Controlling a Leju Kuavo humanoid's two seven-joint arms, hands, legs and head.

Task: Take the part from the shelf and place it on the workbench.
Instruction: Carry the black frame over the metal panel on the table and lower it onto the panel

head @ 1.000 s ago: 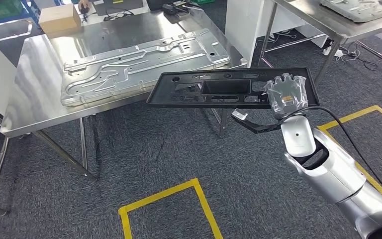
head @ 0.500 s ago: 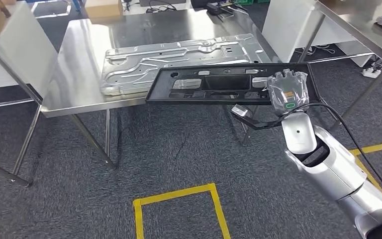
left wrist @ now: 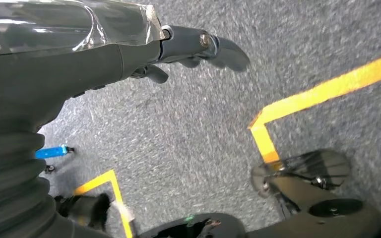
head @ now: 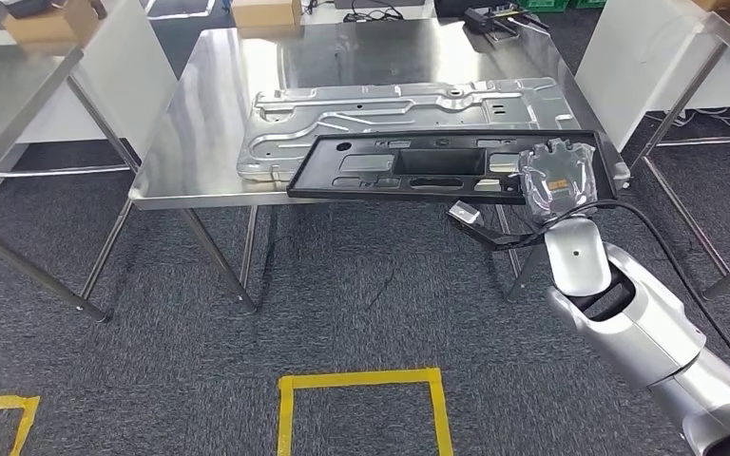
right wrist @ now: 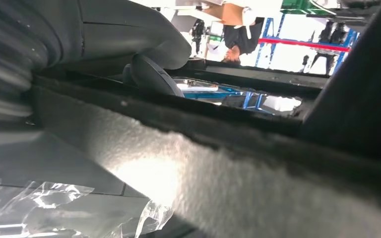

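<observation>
My right hand (head: 556, 180), wrapped in clear plastic, grips the right end of a long black plastic panel (head: 418, 166) with several cut-outs. I hold the panel level, and it overlaps the front right edge of the steel workbench (head: 200, 114); I cannot tell whether it touches the bench. In the right wrist view the panel's dark edge (right wrist: 258, 163) runs across close up, with the fingers (right wrist: 151, 74) curled over it. My left hand (left wrist: 198, 44) hangs over the carpet and holds nothing, its fingers apart.
A large pressed metal sheet (head: 390, 104) lies on the workbench behind the panel. Cardboard boxes (head: 264, 11) sit at the far edge. Other steel tables (head: 19, 85) stand at left and right. Yellow tape squares (head: 361, 380) mark the grey carpet.
The whole view has swung, and the workbench now sits centred in front of me. The black panel stays in my right hand and now overlaps the bench's front right edge.
</observation>
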